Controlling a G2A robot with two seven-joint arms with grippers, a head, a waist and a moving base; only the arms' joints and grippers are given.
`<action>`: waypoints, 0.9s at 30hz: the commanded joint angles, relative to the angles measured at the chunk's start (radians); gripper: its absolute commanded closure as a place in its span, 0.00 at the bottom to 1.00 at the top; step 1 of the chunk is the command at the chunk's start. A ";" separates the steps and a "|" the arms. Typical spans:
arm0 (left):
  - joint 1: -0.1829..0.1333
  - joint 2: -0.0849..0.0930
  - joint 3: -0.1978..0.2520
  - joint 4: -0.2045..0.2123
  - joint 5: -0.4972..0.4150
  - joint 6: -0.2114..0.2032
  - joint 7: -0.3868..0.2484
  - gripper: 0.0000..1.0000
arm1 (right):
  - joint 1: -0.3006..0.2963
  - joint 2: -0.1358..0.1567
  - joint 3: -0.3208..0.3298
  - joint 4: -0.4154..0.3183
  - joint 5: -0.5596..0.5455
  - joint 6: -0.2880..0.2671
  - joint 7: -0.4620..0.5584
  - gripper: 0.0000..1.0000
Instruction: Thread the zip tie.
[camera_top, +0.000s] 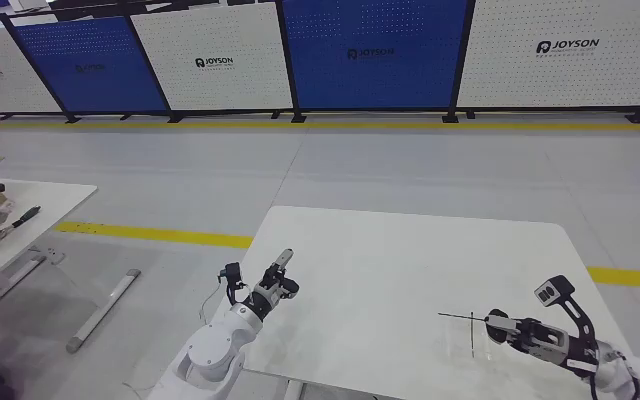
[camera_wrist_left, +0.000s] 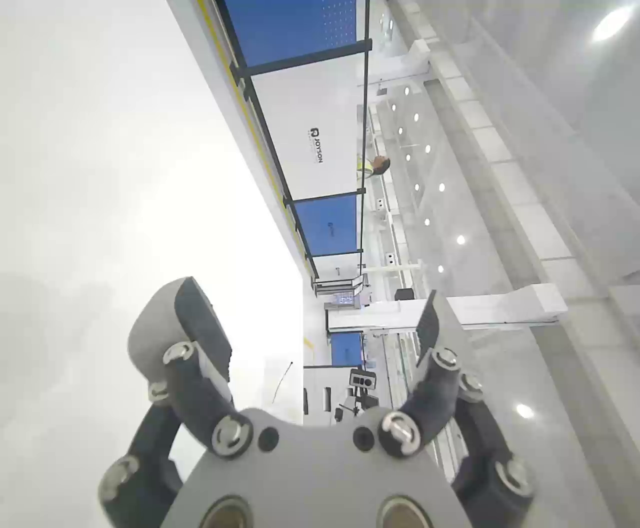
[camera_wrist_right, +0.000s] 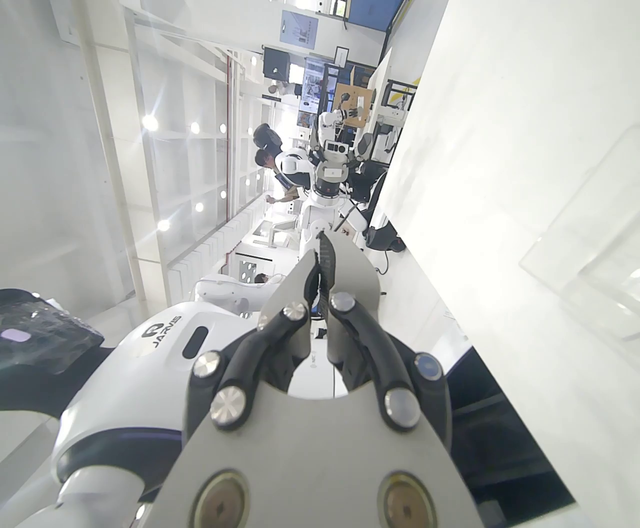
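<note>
On white table (camera_top: 400, 260): an arm at each near corner.
Left gripper (camera_wrist_left: 315, 300): spread wide, holding nothing.
Right gripper (camera_wrist_right: 320, 250): pinched closed on zip tie (camera_top: 460, 316).
Zip tie: thin black strip, jutting out over near right corner.

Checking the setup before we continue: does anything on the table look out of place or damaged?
Nothing stands out. The thin black zip tie sticks out from the shut right gripper near the clear plastic block; the left gripper hangs open at the white table's edge.
</note>
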 joint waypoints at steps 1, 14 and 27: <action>0.000 0.000 0.000 0.000 0.000 0.000 0.000 0.00 | 0.000 0.000 0.000 0.000 0.000 0.000 0.000 1.00; -0.046 -0.010 0.144 0.046 0.058 0.010 -0.069 0.00 | 0.000 0.000 0.000 0.000 0.000 0.000 0.000 1.00; -0.092 -0.017 0.206 0.092 0.034 0.035 -0.117 0.00 | -0.003 -0.001 0.004 -0.013 -0.009 -0.014 -0.039 1.00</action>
